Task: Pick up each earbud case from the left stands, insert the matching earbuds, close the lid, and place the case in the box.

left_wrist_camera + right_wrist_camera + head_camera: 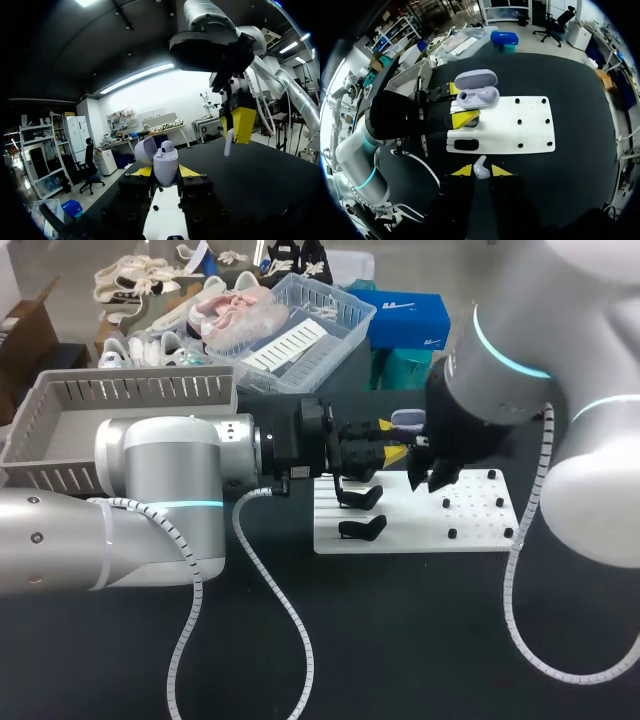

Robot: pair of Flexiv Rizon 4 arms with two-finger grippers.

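Left wrist view gives the clearest look. The left gripper (165, 176) is clamped on the body of the earbud case (165, 161), whose lid (145, 149) stands open with one seated earbud (167, 146) already inside. The case is held off the table, over the far left part of the white board (530, 125), close to the black stands (362, 528). The right gripper (235, 131) hangs just right of and above the case, its fingers narrowed onto the second earbud (228, 146), stem downward.

The second earbud appears to sit to the right of the empty socket, though no view shows the alignment squarely. Lowered from there, it could strike the rim or the seated earbud, slip from the pinch, and fall to the board. If it went in tilted it might stand proud and stop the lid closing. A hard push could twist the case in its grip.

No writing can be read on the case, earbuds, board or the grey box (60, 390) at the far left. A blue carton (410, 315) on the far side bears a white mark.
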